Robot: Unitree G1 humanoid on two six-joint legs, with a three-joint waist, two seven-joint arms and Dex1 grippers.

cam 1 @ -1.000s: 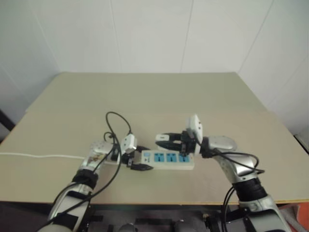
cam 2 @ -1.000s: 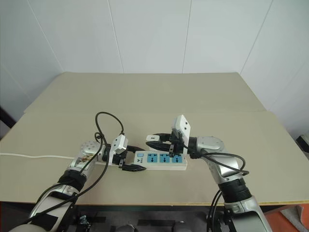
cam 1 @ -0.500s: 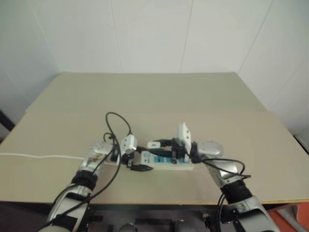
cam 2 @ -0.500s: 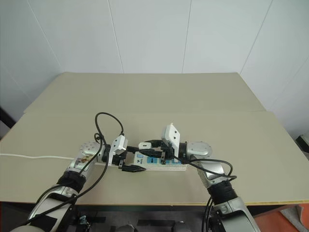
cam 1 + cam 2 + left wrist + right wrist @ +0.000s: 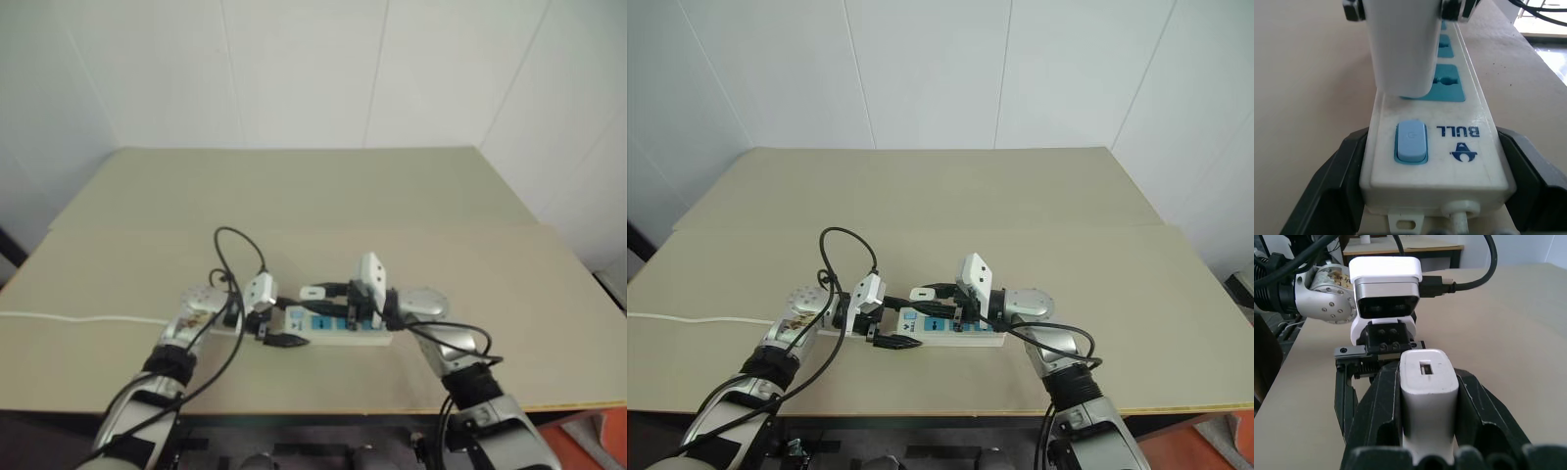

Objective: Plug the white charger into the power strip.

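Observation:
The power strip (image 5: pixel 965 333) lies on the beige table, and my left gripper (image 5: pixel 898 325) is shut on its switch end. In the left wrist view, black fingers (image 5: pixel 1327 196) flank the strip (image 5: pixel 1474 112) beside its blue switch (image 5: pixel 1411 141). My right gripper (image 5: pixel 929 300) is shut on the white charger (image 5: pixel 921 294) and reaches in from the right. Seen from the right wrist, the charger (image 5: pixel 1428 387) sits between both fingers. The charger (image 5: pixel 1400 49) stands over the blue socket (image 5: pixel 1449 83) nearest the switch. Its prongs are hidden.
The strip's thin white cord (image 5: pixel 696 317) runs left to the table edge. A black cable (image 5: pixel 835 245) loops above my left wrist. The beige table (image 5: pixel 1019 196) stretches back to white walls, and its front edge lies just below the strip.
My right gripper carried the charger a little left and down, from above the strip's middle to over the socket by the switch. The left gripper and the strip stayed put.

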